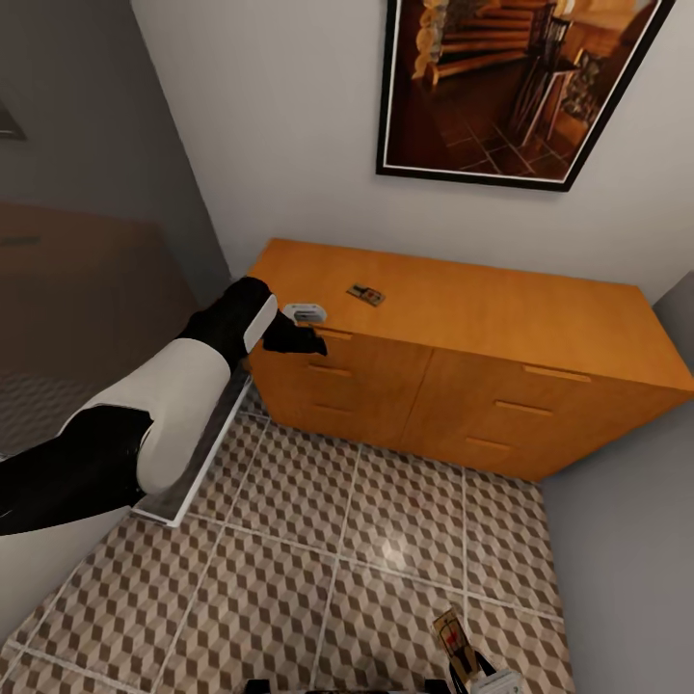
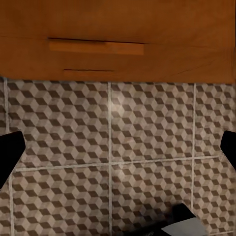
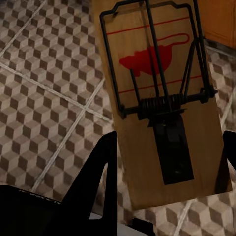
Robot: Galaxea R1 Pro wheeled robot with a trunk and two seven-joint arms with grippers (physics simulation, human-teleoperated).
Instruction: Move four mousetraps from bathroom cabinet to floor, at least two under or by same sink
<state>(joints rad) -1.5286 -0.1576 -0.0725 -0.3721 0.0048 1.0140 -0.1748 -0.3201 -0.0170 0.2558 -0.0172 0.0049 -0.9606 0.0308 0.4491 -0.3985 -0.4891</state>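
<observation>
Step in hand: carrying 1 mousetrap (image 3: 162, 98) from the cabinet (image 1: 501, 318) to the bathroom floor (image 1: 386, 540). Your right tool (image 3: 167, 162) is clamped on the near end of this trap, a finger on each long edge, holding it above the tiles at the near right. A 2nd trap (image 1: 366, 294) lies on the cabinet top, just right of your left tool (image 1: 301, 339), which hangs at the top's left front edge with its fingers (image 2: 10, 152) spread wide and nothing between them. Next move, as judged: lower the held trap onto the floor, then reach right for the 2nd. The sink's place cannot be told.
</observation>
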